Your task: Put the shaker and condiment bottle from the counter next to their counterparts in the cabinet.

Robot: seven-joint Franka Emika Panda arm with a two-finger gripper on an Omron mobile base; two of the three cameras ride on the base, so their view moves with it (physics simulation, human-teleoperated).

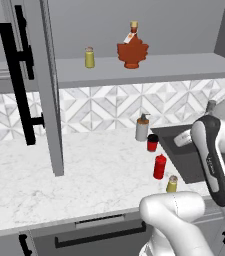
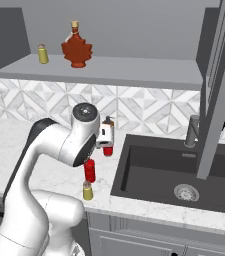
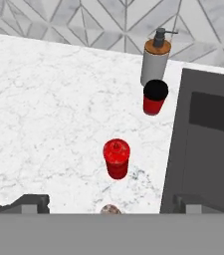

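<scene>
1. The tool [image 3: 105, 201] hung open above the table [image 3: 44, 109], its fingertips [image 3: 31, 201] spread wide, holding and touching nothing.
2. The condiment bottle [image 3: 116, 158] stood upright below it, the shaker [image 1: 172, 184] just beside.

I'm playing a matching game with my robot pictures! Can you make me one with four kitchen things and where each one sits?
Things:
1. condiment bottle
2. maple-leaf bottle
3. soap pump bottle
4. shaker

Places:
A. up on the cabinet shelf
B. by the counter front edge
C. against the tiled wall
D. between the red cup and the shaker

Pairs: 1-D, 2-A, 3-C, 4-B
</scene>
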